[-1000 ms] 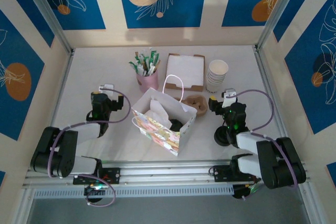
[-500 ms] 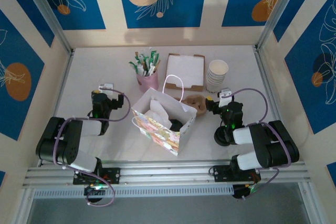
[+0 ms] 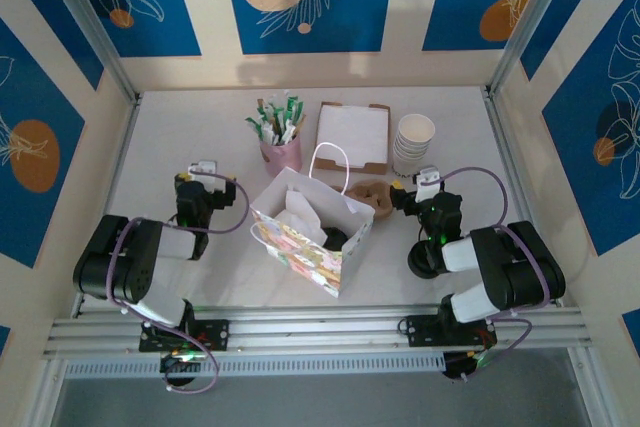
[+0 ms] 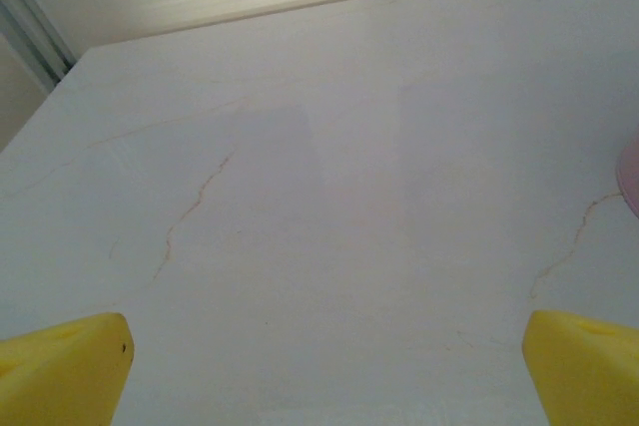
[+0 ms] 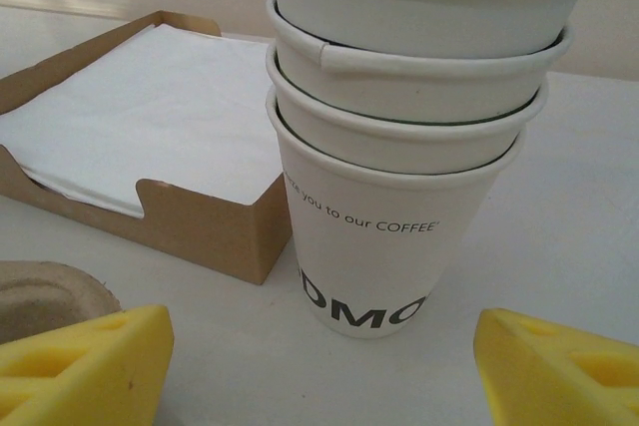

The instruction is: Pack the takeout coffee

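Observation:
A patterned paper bag (image 3: 305,237) stands open mid-table. Inside it a dark round shape (image 3: 336,238) looks like the black lid of the takeout coffee; the cup under it is hidden. My left gripper (image 3: 197,179) is left of the bag. In the left wrist view its yellow fingertips (image 4: 65,371) stand wide apart over bare table, the left gripper (image 4: 324,381) open and empty. My right gripper (image 3: 408,190) is right of the bag. It (image 5: 319,371) is open, facing a stack of lidless white cups (image 5: 399,157) without touching it.
A brown pulp carrier (image 3: 372,195) lies between the bag and my right gripper. At the back stand a napkin box (image 3: 353,135), the cup stack (image 3: 413,144) and a pink cup of packets (image 3: 282,150). Walls close in on both sides.
Both arms' elbows have swung inward and slightly toward the back, with the grippers hardly moving. The right gripper's fingers have spread a little wider.

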